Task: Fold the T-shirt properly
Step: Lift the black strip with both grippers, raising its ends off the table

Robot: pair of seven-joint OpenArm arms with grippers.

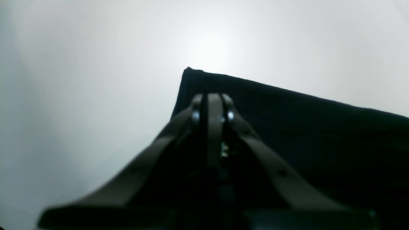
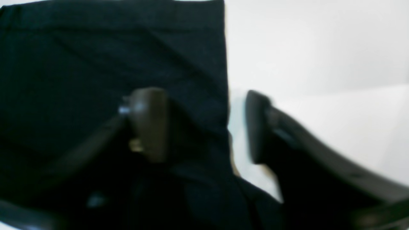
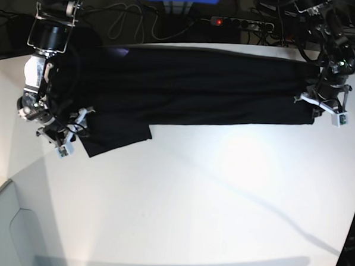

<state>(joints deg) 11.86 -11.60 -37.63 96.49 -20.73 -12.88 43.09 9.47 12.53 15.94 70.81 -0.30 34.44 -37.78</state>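
There, the T-shirt (image 3: pixel 192 86) lay stretched across the tabletop (image 3: pixel 209 200) — left hand (image 1: pixel 212 105) pressed together at one corner, right hand (image 2: pixel 204 124) spread astride an edge.

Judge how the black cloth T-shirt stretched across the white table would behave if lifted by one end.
The black cloth T-shirt would likely sag and drape: it lies flat on the white table with soft creases and a loose flap near the right gripper. It probably slides easily on the smooth tabletop. A grip at one edge, like the shut left gripper near a corner, would probably drag the rest along.
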